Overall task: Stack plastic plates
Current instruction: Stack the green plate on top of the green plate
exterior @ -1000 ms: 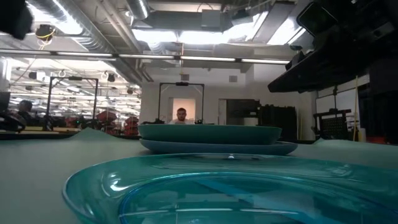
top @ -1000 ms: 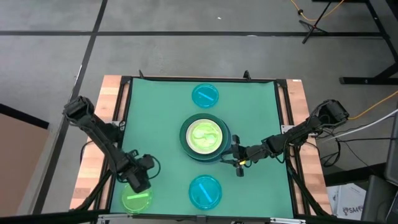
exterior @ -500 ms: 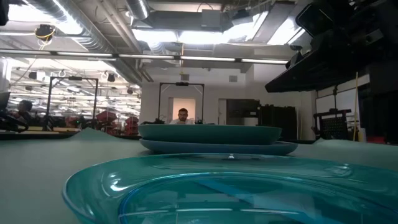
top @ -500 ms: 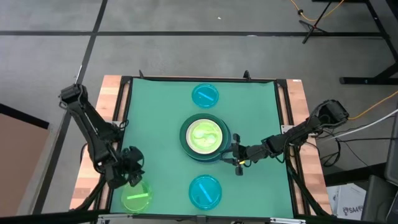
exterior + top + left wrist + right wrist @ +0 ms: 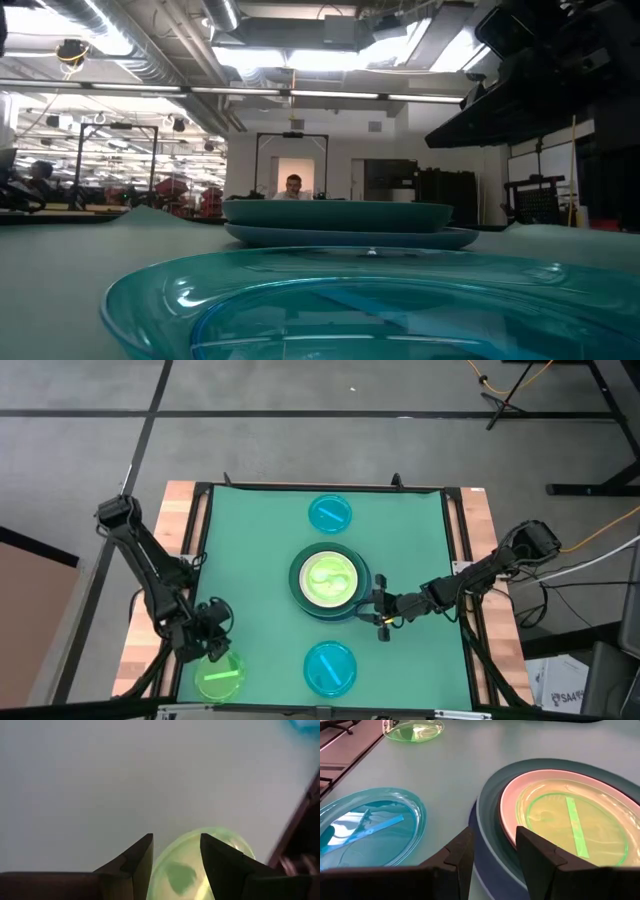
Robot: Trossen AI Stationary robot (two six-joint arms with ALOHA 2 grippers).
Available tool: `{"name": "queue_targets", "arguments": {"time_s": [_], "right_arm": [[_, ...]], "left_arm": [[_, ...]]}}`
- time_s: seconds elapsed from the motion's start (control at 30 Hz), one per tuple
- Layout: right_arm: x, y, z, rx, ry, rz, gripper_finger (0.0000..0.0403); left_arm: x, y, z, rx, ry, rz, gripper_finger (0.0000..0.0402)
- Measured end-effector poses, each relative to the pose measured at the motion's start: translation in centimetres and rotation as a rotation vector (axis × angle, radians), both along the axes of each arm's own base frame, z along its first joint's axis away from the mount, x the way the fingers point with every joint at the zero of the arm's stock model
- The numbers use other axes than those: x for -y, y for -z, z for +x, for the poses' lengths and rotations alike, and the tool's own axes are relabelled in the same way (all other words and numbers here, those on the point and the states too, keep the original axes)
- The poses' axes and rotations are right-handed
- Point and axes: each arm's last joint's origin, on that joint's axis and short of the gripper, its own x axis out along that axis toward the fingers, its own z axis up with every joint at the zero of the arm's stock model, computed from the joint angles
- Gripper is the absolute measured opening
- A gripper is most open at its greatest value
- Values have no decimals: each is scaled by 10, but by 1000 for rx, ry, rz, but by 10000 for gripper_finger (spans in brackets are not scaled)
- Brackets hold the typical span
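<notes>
plates sit stacked at the table's centre, a lime-green plate (image 5: 329,578) topping the stack (image 5: 300,595), with the right gripper (image 5: 378,607) just beside its rim, fingers parted and empty. left gripper (image 5: 208,643), fingers apart and holding nothing, hangs over the loose lime-green plate (image 5: 220,677) at the near left corner; two cyan plates (image 5: 330,667) (image 5: 330,513) lie apart.

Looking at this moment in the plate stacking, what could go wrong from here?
The left tool hangs open over the loose lime plate, which sits near the table's front edge; a clumsy pinch might push it off. The right tool sits open against the stack; moving it could nudge the stack or shift the lime plate on top.
</notes>
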Motion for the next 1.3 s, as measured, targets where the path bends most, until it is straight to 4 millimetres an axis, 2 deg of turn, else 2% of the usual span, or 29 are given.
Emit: {"name": "queue_targets", "arguments": {"time_s": [0.2, 0.33, 0.77, 1.1, 1.3], "right_arm": [[0, 0, 0, -1, 11, 25, 138], [0, 0, 0, 6, 24, 20, 138], [1, -1, 0, 14, 52, 14, 138], [1, -1, 0, 14, 52, 14, 138], [2, -1, 0, 17, 63, 7, 138]], "left_arm": [[-4, 32, -6, -42, 71, -121, 152], [-6, 44, -8, -37, 95, -194, 140], [-9, 49, -10, -37, 169, -155, 127], [-12, 57, -15, -111, 218, -200, 125], [-13, 57, -13, -114, 240, -195, 92]]}}
